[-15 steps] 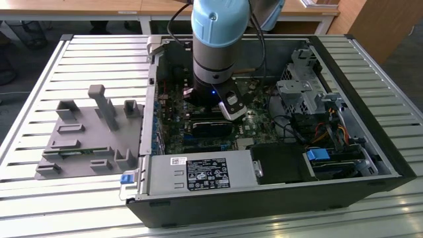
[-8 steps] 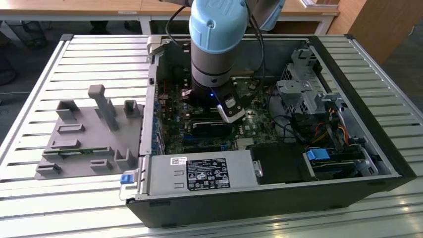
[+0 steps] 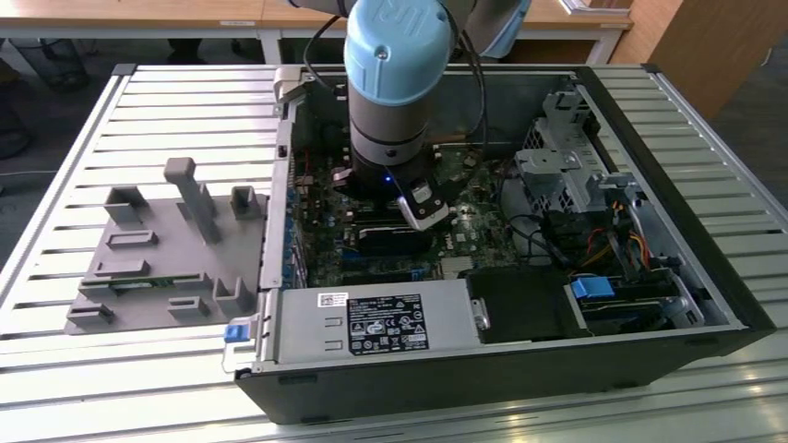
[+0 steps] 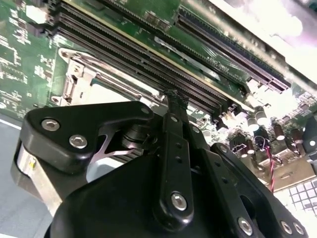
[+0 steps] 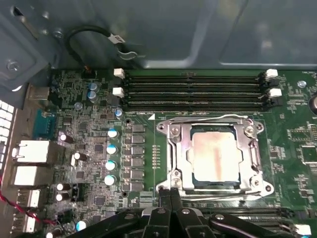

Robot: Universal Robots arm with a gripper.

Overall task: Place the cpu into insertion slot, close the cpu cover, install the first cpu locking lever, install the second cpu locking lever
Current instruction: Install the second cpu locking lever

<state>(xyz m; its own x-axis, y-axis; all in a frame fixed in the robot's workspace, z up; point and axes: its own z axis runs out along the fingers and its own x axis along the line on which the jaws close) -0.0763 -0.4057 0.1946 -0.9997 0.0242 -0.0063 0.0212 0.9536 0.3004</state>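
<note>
Work surface: slatted metal table [image 3: 74,369] w/ an open PC case [image 3: 689,305] lying on it; desks stand behind. A grey plastic fixture [image 3: 161,268] sits on the slats, well apart from the jaws, toward the exterior view's left. Arm [image 3: 394,83] reaches straight down into the case, over the green motherboard [image 5: 89,148]. Gripper [image 5: 171,196]: in both wrist views the fingers [image 4: 174,106] are pressed together, nothing between them, tips just above the board. The cpu [image 5: 214,157] is seated in the insertion slot [image 5: 198,184], just ahead of the jaw tips. The cpu cover [image 5: 181,153] lies flat over it, cpu top showing through the window; thin wire levers [image 5: 218,119] run along the frame edges, latch state cannot be told. Beyond the socket: four long memory slots [image 5: 193,89], then the case wall. Capacitors [image 5: 111,148] and rear ports [image 5: 29,153] to one side of the jaws. In the exterior view, drive cage [image 3: 567,166] and power supply [image 3: 369,323] bound the bay; room around the wrist is tight.
</note>
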